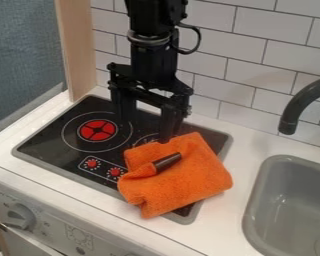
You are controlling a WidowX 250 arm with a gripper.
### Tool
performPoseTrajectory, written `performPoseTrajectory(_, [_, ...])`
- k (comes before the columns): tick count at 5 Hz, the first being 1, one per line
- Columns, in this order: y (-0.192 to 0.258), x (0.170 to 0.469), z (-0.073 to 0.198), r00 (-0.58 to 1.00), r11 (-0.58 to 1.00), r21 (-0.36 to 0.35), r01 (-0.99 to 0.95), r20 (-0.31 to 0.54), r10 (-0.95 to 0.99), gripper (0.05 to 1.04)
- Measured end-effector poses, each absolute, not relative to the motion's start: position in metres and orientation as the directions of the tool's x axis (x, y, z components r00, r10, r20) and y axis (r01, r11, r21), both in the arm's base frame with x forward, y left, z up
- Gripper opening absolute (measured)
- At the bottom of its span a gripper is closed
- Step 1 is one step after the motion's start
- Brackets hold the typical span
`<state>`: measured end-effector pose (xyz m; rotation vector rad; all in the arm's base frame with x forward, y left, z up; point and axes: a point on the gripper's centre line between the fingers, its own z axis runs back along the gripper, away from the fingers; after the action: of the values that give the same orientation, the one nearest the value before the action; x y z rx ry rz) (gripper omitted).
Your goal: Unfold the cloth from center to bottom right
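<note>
Black two-finger gripper (146,131), fingers apart, near upper edge of folded orange cloth (196,182) on black stove top (49,140). Pulling cloth could make dark tapered object (167,162) (handle, perhaps) roll off.

The tool (148,131), its fingers apart, hangs over the far part of the stove (49,138), its right finger at the far edge of the bunched orange cloth (193,182). The cloth covers the stove's near right part. A dark handle (167,161) lies on it. Right: sink (254,200) and tap (297,105).
</note>
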<state>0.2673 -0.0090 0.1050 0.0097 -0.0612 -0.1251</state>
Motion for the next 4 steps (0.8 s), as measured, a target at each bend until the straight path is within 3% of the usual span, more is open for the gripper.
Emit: performPoseTrajectory(4, [-0.008,0.275,0.063,0.989,0.988,0.052,0.147,-0.010,-0.147,0.999])
